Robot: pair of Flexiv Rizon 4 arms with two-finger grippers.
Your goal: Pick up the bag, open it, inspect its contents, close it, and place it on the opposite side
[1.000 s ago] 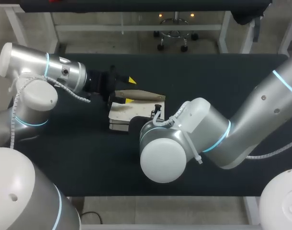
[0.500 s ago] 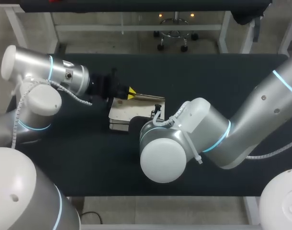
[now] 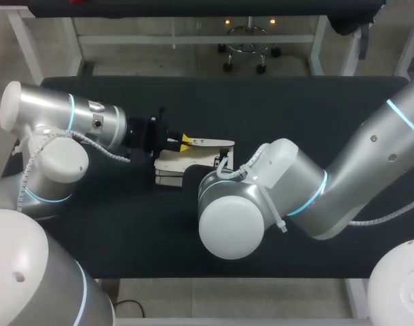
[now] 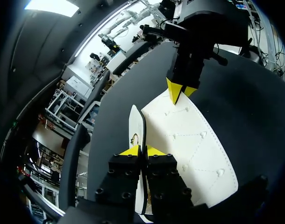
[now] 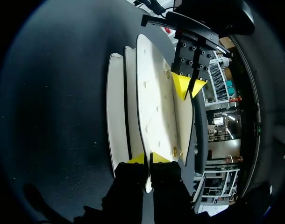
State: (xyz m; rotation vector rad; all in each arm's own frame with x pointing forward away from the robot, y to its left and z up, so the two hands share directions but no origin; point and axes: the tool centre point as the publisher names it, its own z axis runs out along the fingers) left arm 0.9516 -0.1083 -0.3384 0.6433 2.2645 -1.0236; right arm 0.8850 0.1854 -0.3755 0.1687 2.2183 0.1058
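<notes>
A white bag [image 3: 173, 163] lies mid-table with its flap [image 3: 212, 142] lifted off the body. My left gripper [image 3: 185, 140] comes in from the left and is shut on the flap's thin edge [image 4: 137, 125], seen at its own tips [image 4: 142, 150]. In the right wrist view my right gripper [image 5: 148, 158] is shut on the edge of the bag's body panel [image 5: 154, 100]. Each wrist view shows the other arm's yellow tips at the bag's far end: right gripper [image 4: 179, 91], left gripper [image 5: 187, 87]. In the head view my right arm's elbow hides its gripper.
The black tabletop [image 3: 315, 115] has bare room to the right and far side of the bag. My right arm's large elbow [image 3: 237, 210] hangs over the table's middle, just in front of the bag.
My left gripper has gone from open to shut on the flap's edge. It has shifted slightly toward the near side, and the flap now lies flatter.
</notes>
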